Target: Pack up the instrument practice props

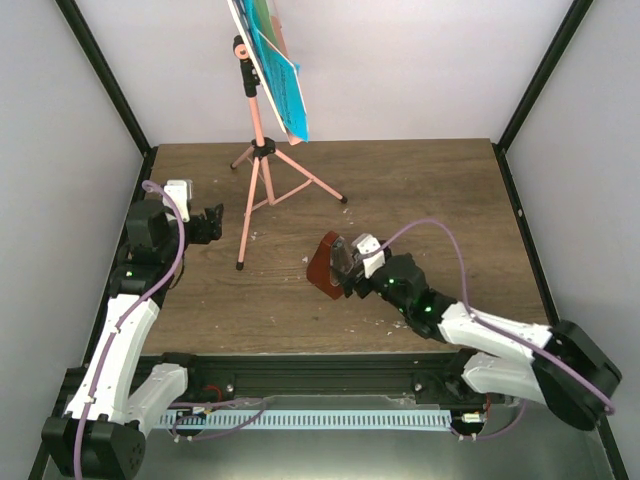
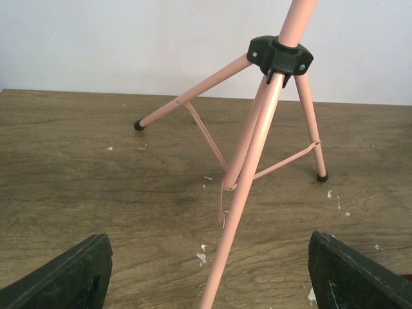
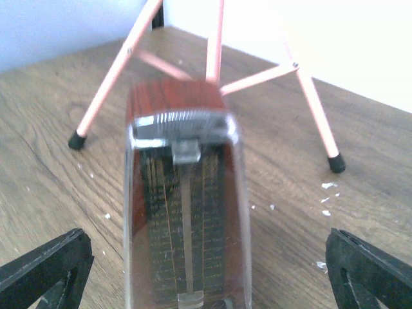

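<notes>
A: Checking progress. How much of the packing is done?

B: Basically none, by my read. The pink tripod music stand (image 1: 262,150) stands unfolded at the back of the table (image 1: 440,200), legs spread and feet down.

A: Pages?

B: The blue and yellow sheet-music pages (image 1: 281,85) sit on the stand's tilted desk, not pulled off.

A: Metronome?

B: The reddish-brown metronome (image 1: 324,264) is on the table in front of the stand, toward the right arm. It stands upright. Its clear cover (image 3: 187,225) is on, facing the wrist camera.

A: Claws?

B: The right claw (image 1: 348,268) is released. Its fingers are spread wide either side of the metronome with a gap showing on both sides, so it straddles the metronome without grasping it. The left claw (image 1: 211,223) is also released and holds nothing. It points at the stand, and the near leg (image 2: 241,193) runs up between its fingers in the wrist view, not touching them.

A: So what's left?

B: Everything, I'd judge: pages off, stand folded, metronome put away. No case or box shows in any view, so I can't tell where things go. The metronome is not in hand.
</notes>
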